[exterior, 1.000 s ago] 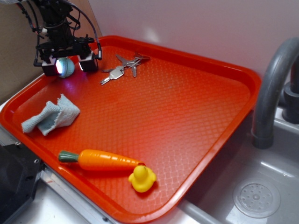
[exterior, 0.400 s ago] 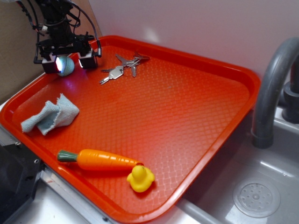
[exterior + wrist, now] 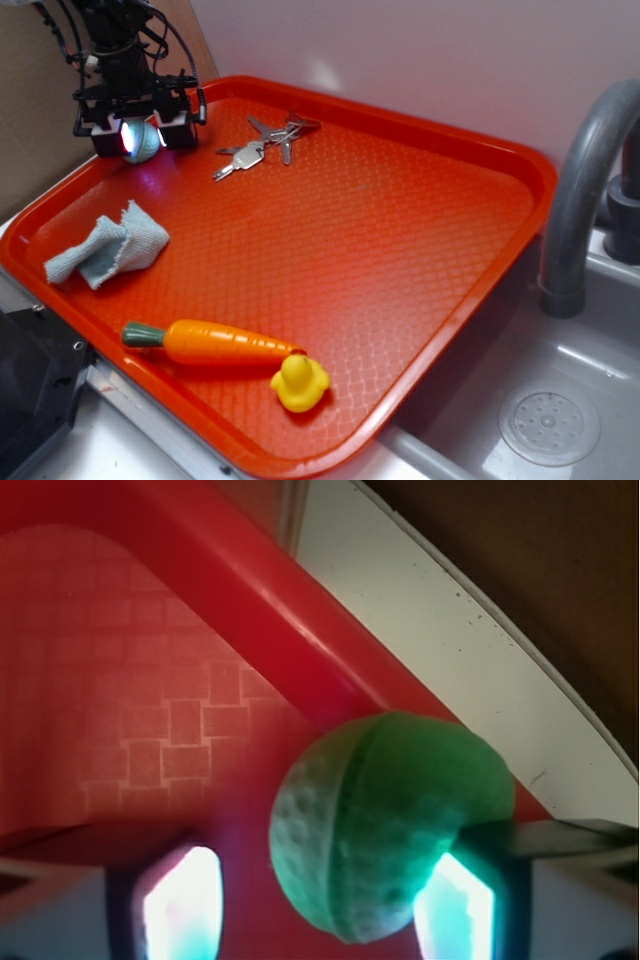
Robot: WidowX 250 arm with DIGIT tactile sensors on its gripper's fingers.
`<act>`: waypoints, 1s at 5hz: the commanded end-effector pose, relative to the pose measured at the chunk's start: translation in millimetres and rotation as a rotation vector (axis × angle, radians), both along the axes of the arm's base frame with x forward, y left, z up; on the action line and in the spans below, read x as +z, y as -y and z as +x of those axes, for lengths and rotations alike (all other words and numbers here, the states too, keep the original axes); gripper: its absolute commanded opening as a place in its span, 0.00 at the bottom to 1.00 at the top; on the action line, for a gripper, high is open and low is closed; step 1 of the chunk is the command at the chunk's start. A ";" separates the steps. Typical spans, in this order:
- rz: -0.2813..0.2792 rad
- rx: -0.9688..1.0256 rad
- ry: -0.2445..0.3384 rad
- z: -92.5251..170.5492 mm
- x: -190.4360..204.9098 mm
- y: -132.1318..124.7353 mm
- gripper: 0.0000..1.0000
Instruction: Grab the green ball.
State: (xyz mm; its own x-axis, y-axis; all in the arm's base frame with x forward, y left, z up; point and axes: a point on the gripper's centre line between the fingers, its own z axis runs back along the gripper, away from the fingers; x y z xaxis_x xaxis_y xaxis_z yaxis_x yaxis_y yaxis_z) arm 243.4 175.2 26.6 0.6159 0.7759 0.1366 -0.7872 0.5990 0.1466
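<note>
The green ball (image 3: 143, 141) rests in the far left corner of the red tray (image 3: 540, 170), close under its raised rim (image 3: 230, 610). My gripper (image 3: 140, 137) straddles the ball from above, one finger on each side, and is open. In the wrist view the ball (image 3: 390, 820) touches the right lit pad (image 3: 455, 910). A strip of red tray floor shows between the ball and the left pad (image 3: 180, 905). My gripper (image 3: 318, 905) is low over the tray floor.
A bunch of keys (image 3: 262, 148) lies just right of the gripper. A blue cloth (image 3: 108, 245) sits at the tray's left edge, with a toy carrot (image 3: 215, 343) and a yellow duck (image 3: 299, 383) at the front. A grey faucet (image 3: 585, 190) and sink (image 3: 550, 425) are on the right.
The gripper's fingers have drawn closer together around the green ball, which stays in the tray corner. The arm has stayed in about the same place.
</note>
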 end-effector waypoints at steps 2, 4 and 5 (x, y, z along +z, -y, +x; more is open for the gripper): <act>0.034 -0.085 0.040 -2.2 33.7 -20.4 0.00; 0.032 -0.086 0.036 -0.3 35.2 -22.0 0.00; 0.005 -0.110 0.019 0.2 44.8 -15.7 0.00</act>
